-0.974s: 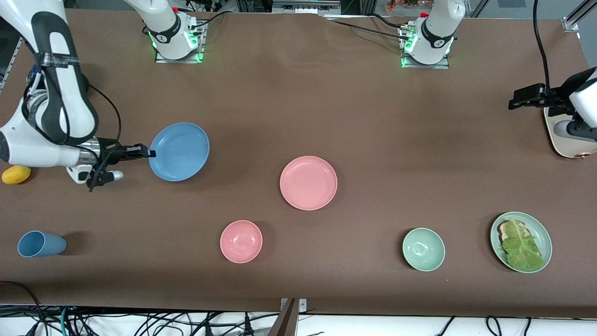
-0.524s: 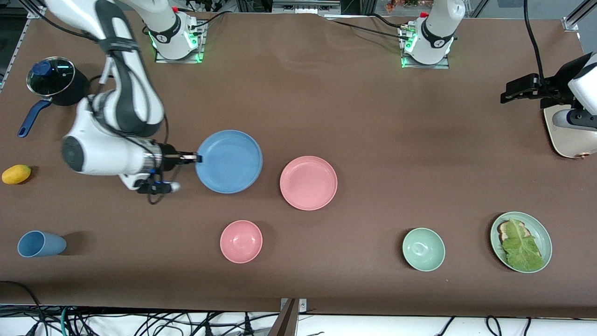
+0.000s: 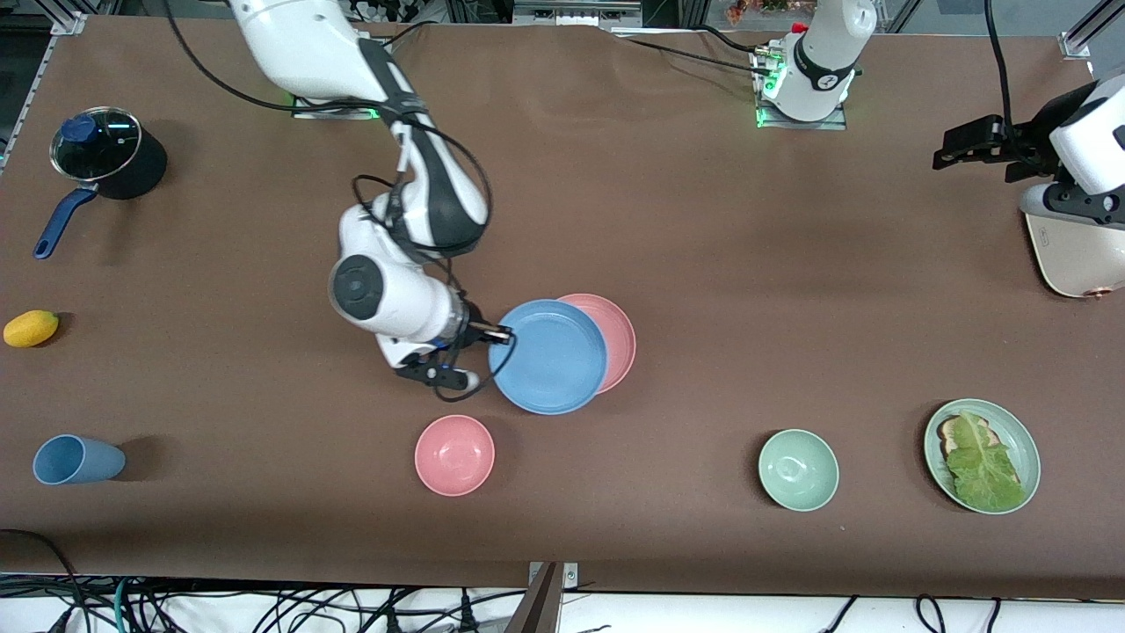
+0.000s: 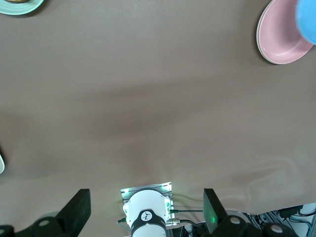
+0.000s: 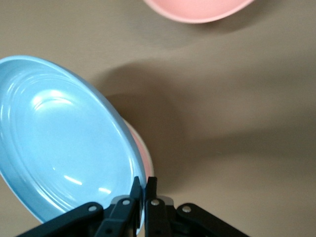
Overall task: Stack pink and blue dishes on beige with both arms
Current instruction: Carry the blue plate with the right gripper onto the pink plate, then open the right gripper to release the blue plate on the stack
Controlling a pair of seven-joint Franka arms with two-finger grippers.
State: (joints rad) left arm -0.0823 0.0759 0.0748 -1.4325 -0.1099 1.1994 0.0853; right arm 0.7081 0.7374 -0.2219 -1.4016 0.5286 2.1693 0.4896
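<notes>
We see the right gripper [image 3: 503,334] with its jaws clamped on the rim of the blue plate [image 3: 549,356], carrying it in the air over the pink plate [image 3: 615,338], which lies flat on the counter [image 3: 703,264] and is partly covered by it. The right wrist view shows the blue plate [image 5: 64,143] tilted, the jaws pinching its edge. The left gripper [image 3: 962,145] hangs over the left arm's end of the counter, beside the beige object [image 3: 1077,264]; its jaws are spread wide and hold nothing. The pink bowl [image 3: 454,454] sits nearer the front camera than the blue plate.
</notes>
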